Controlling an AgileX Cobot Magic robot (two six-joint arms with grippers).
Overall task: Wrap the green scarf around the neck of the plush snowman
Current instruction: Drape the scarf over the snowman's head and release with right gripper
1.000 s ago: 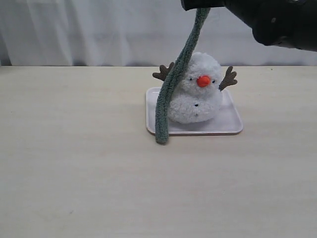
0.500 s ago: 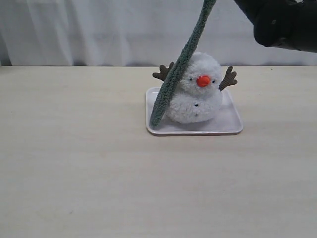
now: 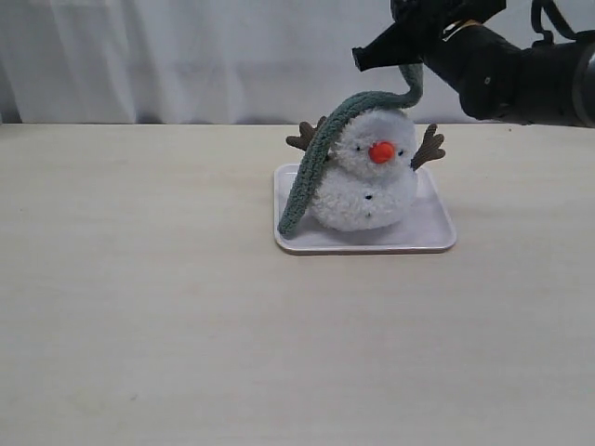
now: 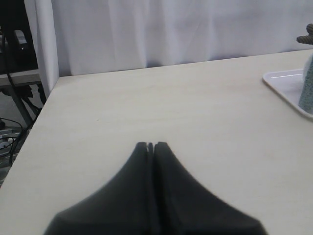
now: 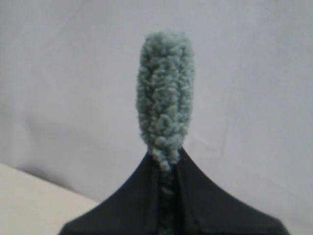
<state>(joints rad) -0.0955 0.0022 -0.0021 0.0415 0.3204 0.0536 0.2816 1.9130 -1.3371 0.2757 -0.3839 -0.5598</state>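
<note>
Fuzzy grey-green fabric, the green scarf (image 3: 309, 172): judged soft, light, limp, best pinched at an end. Draped over the head of the plush snowman (image 3: 367, 190), tail reaching the white tray (image 3: 437, 237). Right gripper (image 3: 406, 63) clamps its upper end; left gripper (image 4: 150, 146) closed, seemingly empty. Pale table (image 3: 139, 325), white curtain (image 3: 186, 56) behind

Glossy black right arm (image 3: 521, 79) with black cable (image 3: 536, 19); tapered matte-black fingers (image 4: 141, 171).
</note>
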